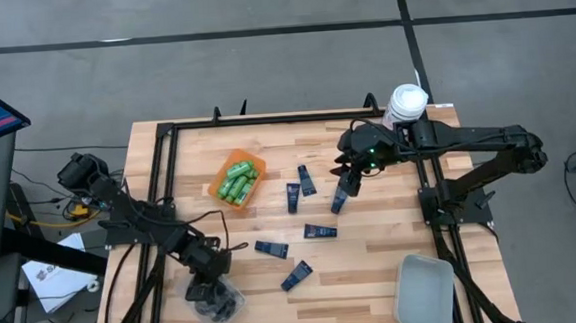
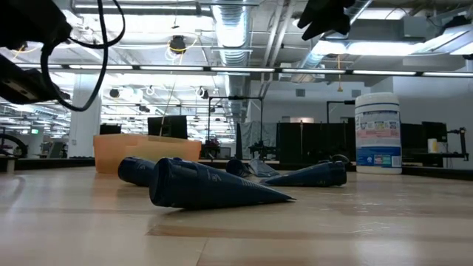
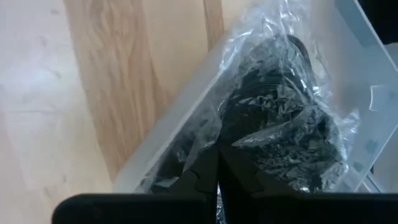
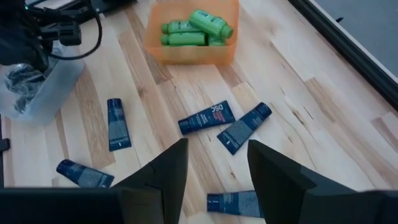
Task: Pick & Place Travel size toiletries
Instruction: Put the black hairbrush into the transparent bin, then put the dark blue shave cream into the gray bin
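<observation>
Dark navy tubes lie flat and scattered on the wooden table, one [image 4: 239, 202] right below my right gripper [image 4: 217, 146], which hangs open high above it [image 1: 349, 181] with nothing between its fingers. Green bottles [image 4: 196, 28] lie in an orange bin [image 1: 218, 189]. Near the table's front left, my left gripper [image 3: 217, 171] stands shut over a clear bin [image 3: 174, 143], at a clear packet of black round pieces [image 3: 286, 106]. My left gripper has its shut fingers on the crinkled film at the packet's near edge [image 3: 231, 146], coming steeply from above. The fingertips cover the spot, so how much film they pinch does not show. The packet sits over the bin, against its wall.
A grey tray [image 1: 423, 291] stands at the front right corner. A white canister with a blue label [image 1: 406, 104] stands at the back right, by my right arm. A black frame [image 1: 266, 121] runs along the table's far and side edges. Bare wood lies between tubes and tray.
</observation>
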Action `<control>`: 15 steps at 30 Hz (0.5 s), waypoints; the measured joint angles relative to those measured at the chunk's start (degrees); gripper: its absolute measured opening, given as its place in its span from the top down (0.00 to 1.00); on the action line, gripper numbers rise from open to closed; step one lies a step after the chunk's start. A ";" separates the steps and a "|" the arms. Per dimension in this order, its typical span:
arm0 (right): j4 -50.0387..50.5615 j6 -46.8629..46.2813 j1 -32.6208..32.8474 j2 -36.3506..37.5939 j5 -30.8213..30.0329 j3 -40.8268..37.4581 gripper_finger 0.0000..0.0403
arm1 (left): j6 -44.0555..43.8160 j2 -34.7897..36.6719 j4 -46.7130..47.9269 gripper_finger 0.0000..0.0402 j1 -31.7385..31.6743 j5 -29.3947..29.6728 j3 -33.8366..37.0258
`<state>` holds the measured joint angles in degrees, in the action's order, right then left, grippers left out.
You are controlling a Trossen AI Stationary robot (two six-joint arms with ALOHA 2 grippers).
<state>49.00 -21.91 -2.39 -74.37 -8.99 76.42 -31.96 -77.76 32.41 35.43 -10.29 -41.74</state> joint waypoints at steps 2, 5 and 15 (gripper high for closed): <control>0.30 -0.01 0.00 0.00 0.00 0.00 0.61 | 0.00 0.00 -1.31 1.00 0.31 0.07 0.73; 0.30 0.02 0.00 0.00 0.00 0.00 0.61 | -0.01 0.00 -1.93 1.00 0.51 -0.65 1.25; 0.82 1.52 -0.02 0.00 -0.02 0.00 0.59 | -8.42 11.19 -1.98 0.92 -2.69 -3.08 1.27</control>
<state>49.82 -20.38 -2.42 -74.37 -9.02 76.42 -40.38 -66.57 30.43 32.74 -13.37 -40.47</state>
